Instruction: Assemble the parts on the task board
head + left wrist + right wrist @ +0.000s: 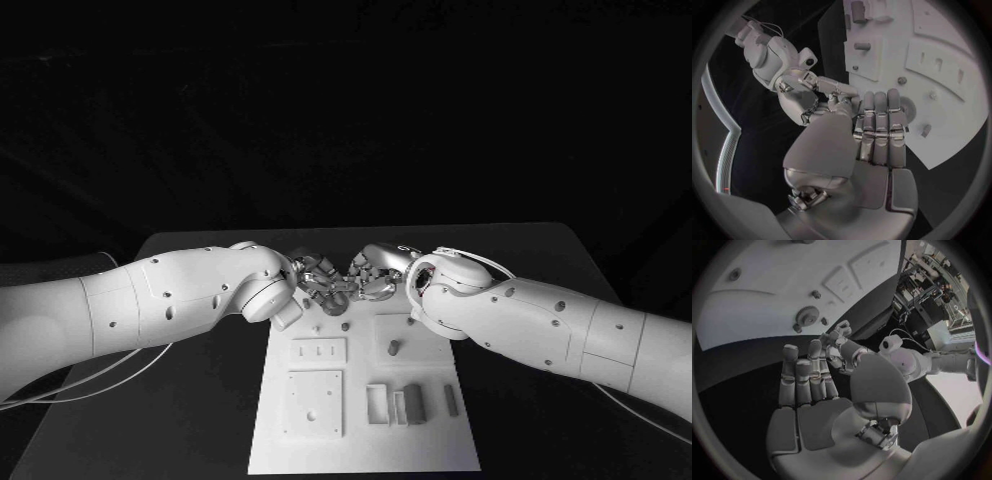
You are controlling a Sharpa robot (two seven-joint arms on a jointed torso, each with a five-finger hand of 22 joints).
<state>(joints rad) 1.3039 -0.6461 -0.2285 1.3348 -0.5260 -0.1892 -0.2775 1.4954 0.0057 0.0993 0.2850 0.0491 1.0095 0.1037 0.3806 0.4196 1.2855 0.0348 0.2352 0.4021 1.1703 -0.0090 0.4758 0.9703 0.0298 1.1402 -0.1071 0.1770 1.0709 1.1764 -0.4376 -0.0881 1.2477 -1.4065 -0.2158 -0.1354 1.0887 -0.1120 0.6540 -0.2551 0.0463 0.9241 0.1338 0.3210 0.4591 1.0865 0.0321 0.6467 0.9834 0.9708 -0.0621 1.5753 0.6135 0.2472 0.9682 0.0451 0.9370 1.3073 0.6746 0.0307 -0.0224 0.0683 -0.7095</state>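
A: Board and parts?
B: Task board [368, 440] mid-table, grey parts [411, 402] on its near half.
A: Hands?
B: My left hand [873, 135] and right hand [814, 377] meet over the far end, fingers curled, grasping a part between them. They could collide.

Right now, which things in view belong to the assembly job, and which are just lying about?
Job:
task board
grey parts standing on it, e.g. and
left hand
right hand

Lying about:
black table
cables trailing beside the arms
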